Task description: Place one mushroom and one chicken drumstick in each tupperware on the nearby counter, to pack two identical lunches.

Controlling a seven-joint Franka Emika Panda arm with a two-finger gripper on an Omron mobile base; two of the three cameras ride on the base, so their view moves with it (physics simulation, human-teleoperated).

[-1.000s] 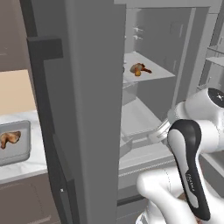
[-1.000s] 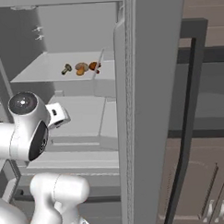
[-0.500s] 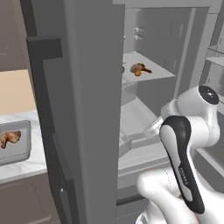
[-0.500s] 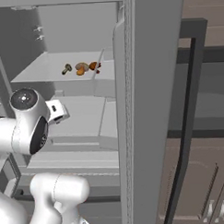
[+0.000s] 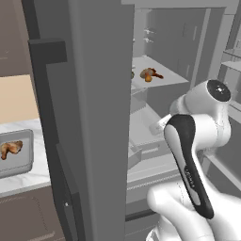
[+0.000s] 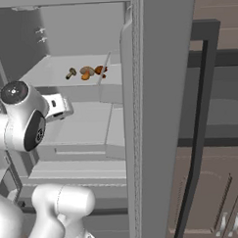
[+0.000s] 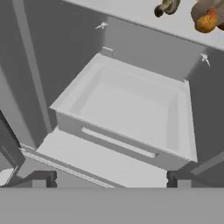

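Note:
My gripper [image 7: 110, 179] is open, its two dark fingertips [image 7: 39, 178] set wide apart with nothing between them, and it points into the open fridge above a grey drawer [image 7: 131, 109]. On the shelf above lie a small tan mushroom [image 7: 166, 6] [image 6: 71, 73] and an orange-brown chicken drumstick [image 7: 205, 16] [image 6: 87, 72] [image 5: 148, 74], with a reddish piece [image 6: 100, 70] beside them. A grey tupperware [image 5: 29, 157] stands on the white counter [image 5: 42, 175] at the far left, with a chicken drumstick [image 5: 10, 148] in it.
The open fridge door [image 5: 89, 117] stands between the arm and the counter. The other door edge [image 6: 155, 114] rises at the right, with dark cabinets [image 6: 217, 185] beyond. My wrist [image 6: 57, 107] hangs in front of the drawer, below the shelf.
The wrist has risen a little toward the upper shelf and the forearm has swung slightly. The jaws stay wide open. The food has not moved.

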